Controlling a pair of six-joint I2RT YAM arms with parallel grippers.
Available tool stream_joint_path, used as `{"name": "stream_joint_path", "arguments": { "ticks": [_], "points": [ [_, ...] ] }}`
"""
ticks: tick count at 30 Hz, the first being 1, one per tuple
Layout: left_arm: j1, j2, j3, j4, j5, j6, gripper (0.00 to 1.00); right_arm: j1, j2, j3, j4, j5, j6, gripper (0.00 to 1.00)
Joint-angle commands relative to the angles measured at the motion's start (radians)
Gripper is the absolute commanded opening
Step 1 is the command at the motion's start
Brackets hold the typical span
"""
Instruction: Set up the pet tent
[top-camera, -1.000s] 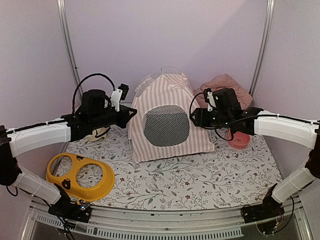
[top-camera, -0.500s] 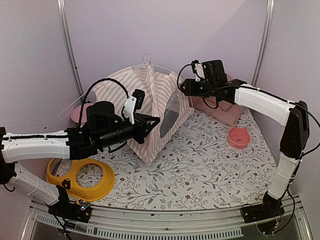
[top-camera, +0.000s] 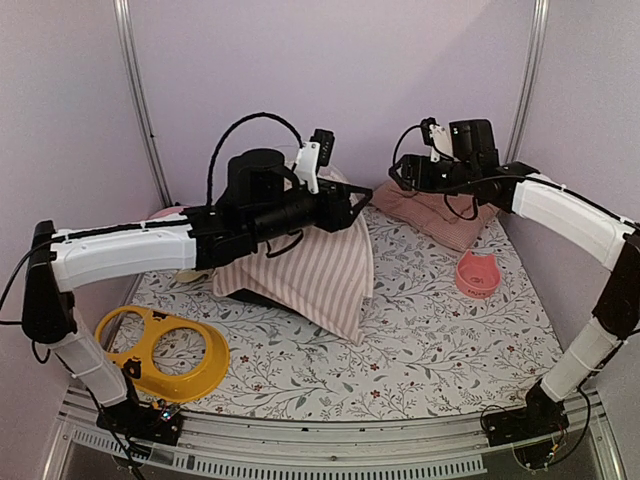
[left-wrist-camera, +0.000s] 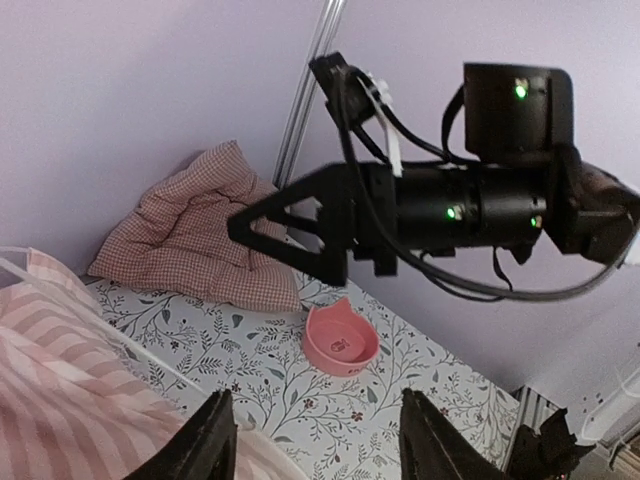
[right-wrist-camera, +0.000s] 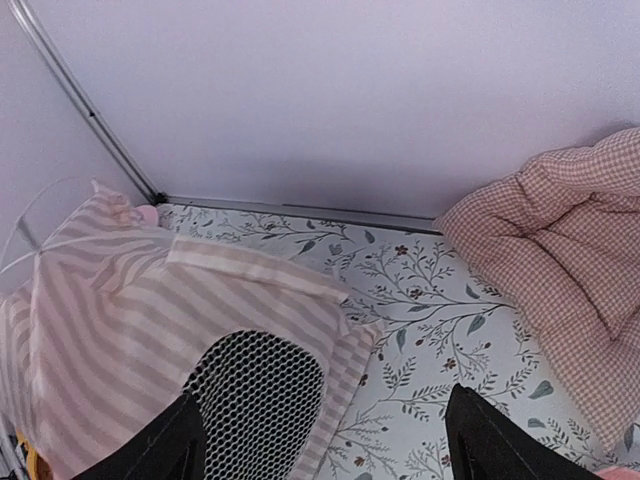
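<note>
The pet tent (top-camera: 315, 268), pink-and-white striped, lies slumped on the floral mat, partly under my left arm. In the right wrist view the pet tent (right-wrist-camera: 120, 300) shows its round mesh window (right-wrist-camera: 255, 400) turned up, and a thin wire pole (right-wrist-camera: 30, 225) sticks out at its left. My left gripper (top-camera: 360, 193) hangs open above the tent's rear edge; in its own view the gripper (left-wrist-camera: 320, 450) has nothing between its fingers, and a corner of the tent (left-wrist-camera: 60, 380) lies at lower left. My right gripper (top-camera: 398, 177) is open and empty, just right of the tent and apart from it.
A pink checked cushion (top-camera: 440, 212) lies at the back right under the right arm. A pink cat-eared bowl (top-camera: 478, 273) sits on the mat's right side. A yellow two-hole bowl holder (top-camera: 160, 352) sits at the front left. Metal frame posts (top-camera: 135, 90) stand at both rear corners.
The tent stood upright, was swung round, and now lies slumped. My left gripper has opened, let go of it and risen over it. The right gripper has drawn back right and opened wider.
</note>
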Motion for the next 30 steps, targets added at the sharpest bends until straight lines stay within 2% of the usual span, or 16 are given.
{"name": "stream_joint_path", "arguments": {
  "ticks": [1, 5, 9, 12, 16, 20, 24, 26, 30],
  "points": [
    [0.045, -0.115, -0.010, -0.040, 0.031, -0.013, 0.57, 0.122, -0.165, -0.213, 0.100, -0.109, 0.042, 0.85],
    [0.077, -0.242, -0.070, -0.082, 0.030, -0.001, 0.58, 0.275, -0.282, -0.425, 0.213, -0.060, 0.076, 0.85],
    [0.115, -0.381, -0.144, -0.136, -0.013, 0.020, 0.58, 0.378, -0.361, -0.590, 0.270, 0.061, 0.137, 0.85],
    [0.146, -0.495, -0.214, -0.200, -0.091, 0.050, 0.58, 0.410, -0.377, -0.684, 0.292, 0.139, 0.208, 0.85],
    [0.207, -0.630, -0.309, -0.325, -0.186, 0.086, 0.60, 0.406, -0.321, -0.702, 0.234, 0.245, 0.306, 0.81],
    [0.291, -0.739, -0.384, -0.430, -0.140, 0.084, 0.63, 0.309, -0.260, -0.648, 0.250, 0.205, 0.291, 0.71],
    [0.320, -0.796, -0.444, -0.448, -0.055, 0.067, 0.65, 0.140, -0.190, -0.509, 0.195, 0.222, 0.232, 0.52],
    [0.320, -0.800, -0.461, -0.444, -0.010, 0.057, 0.65, 0.065, -0.153, -0.433, 0.182, 0.228, 0.182, 0.46],
    [0.322, -0.782, -0.504, -0.404, 0.053, 0.025, 0.65, -0.044, -0.029, -0.241, 0.121, 0.309, 0.103, 0.43]
  ]
}}
